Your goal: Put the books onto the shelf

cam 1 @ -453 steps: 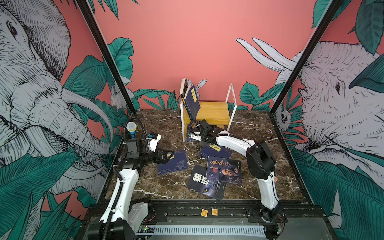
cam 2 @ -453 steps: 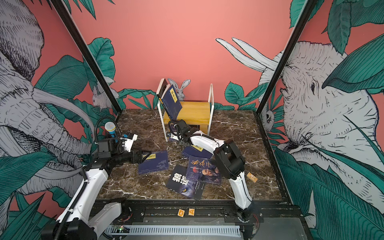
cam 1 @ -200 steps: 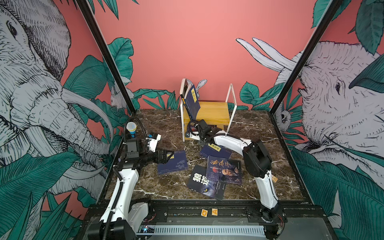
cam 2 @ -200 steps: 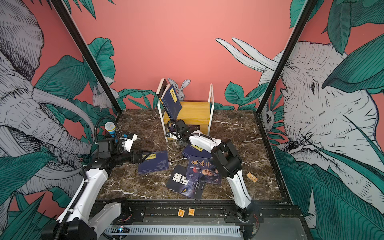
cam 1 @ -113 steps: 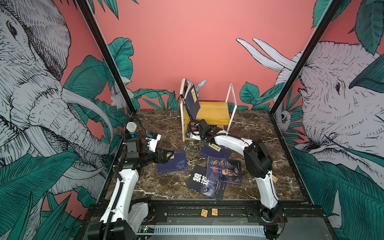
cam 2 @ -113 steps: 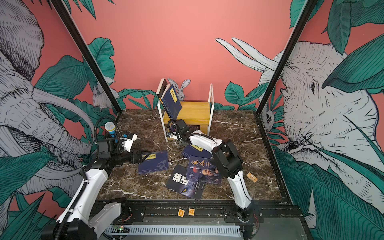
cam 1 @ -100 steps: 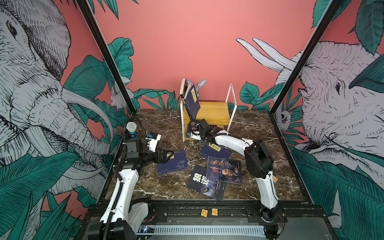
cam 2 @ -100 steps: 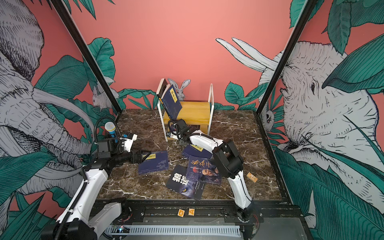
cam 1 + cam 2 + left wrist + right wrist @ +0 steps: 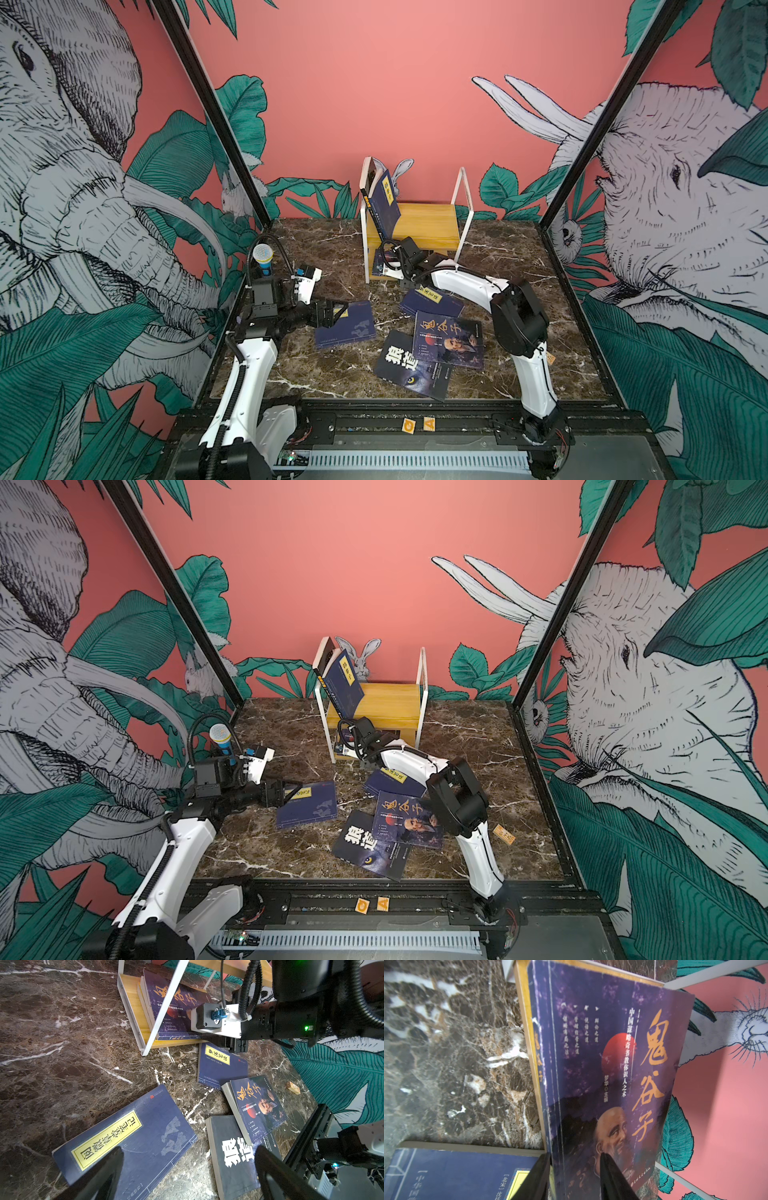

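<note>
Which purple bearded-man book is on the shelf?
The purple book in the shelf's lower tier, with the right gripper closing on it; the other purple book lies partly on the black book.

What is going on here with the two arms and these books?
The right gripper is closing on a purple book in the lower tier of the shelf. A leaning navy book rests on the top tier. The left gripper, open, hovers over a flat navy book on the table. A third navy book, the other purple book and a black book also lie there.
</note>
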You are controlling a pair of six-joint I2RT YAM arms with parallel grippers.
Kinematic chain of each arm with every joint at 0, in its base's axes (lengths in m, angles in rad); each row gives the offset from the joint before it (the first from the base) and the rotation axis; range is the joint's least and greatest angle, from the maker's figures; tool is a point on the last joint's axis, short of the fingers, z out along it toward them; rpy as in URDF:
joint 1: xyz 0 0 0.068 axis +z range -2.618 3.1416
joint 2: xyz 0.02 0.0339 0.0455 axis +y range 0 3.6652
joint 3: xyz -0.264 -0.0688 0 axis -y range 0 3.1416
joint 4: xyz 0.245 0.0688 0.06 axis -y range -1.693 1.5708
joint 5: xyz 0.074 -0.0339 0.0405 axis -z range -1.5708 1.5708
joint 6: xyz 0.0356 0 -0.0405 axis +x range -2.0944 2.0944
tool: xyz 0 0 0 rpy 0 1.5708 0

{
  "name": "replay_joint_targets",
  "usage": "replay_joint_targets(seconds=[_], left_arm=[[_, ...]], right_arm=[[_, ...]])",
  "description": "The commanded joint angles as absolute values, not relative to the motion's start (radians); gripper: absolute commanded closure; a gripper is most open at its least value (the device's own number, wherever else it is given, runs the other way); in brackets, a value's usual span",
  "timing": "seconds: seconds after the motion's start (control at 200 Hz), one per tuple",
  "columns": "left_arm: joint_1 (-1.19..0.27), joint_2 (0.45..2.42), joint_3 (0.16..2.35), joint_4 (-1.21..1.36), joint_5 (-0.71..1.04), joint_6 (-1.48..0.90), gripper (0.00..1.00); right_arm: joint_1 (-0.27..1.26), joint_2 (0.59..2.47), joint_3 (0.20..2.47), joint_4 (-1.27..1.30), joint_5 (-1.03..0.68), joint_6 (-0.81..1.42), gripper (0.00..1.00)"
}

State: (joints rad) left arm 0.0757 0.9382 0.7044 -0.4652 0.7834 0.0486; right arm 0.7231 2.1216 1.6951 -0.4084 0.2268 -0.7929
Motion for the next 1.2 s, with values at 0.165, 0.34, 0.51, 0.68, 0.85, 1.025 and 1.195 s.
replay_joint_targets(seconds=[0.165, 0.34, 0.51, 0.68, 0.85, 1.025, 1.195], left_arm=[[0.084, 0.932, 0.720, -0.468, 0.792, 0.054, 0.01], [0.084, 0.937, 0.717, -0.464, 0.796, 0.055, 0.01], [0.083, 0.936, 0.713, -0.457, 0.794, 0.052, 0.01], [0.082, 0.939, 0.720, -0.461, 0.793, 0.051, 0.01], [0.085, 0.935, 0.716, -0.464, 0.799, 0.051, 0.01], [0.084, 0.928, 0.710, -0.460, 0.795, 0.052, 0.01], [0.084, 0.930, 0.718, -0.462, 0.792, 0.051, 0.01]], right_arm=[[0.712, 2.153, 1.752, -0.406, 0.228, -0.784, 0.62], [0.707, 2.161, 1.767, -0.416, 0.225, -0.775, 0.64], [0.707, 2.151, 1.752, -0.404, 0.221, -0.787, 0.64], [0.707, 2.137, 1.747, -0.403, 0.222, -0.796, 0.65], [0.707, 2.135, 1.750, -0.407, 0.228, -0.795, 0.68], [0.707, 2.127, 1.740, -0.395, 0.231, -0.797, 0.68], [0.709, 2.114, 1.731, -0.394, 0.218, -0.796, 0.68]])
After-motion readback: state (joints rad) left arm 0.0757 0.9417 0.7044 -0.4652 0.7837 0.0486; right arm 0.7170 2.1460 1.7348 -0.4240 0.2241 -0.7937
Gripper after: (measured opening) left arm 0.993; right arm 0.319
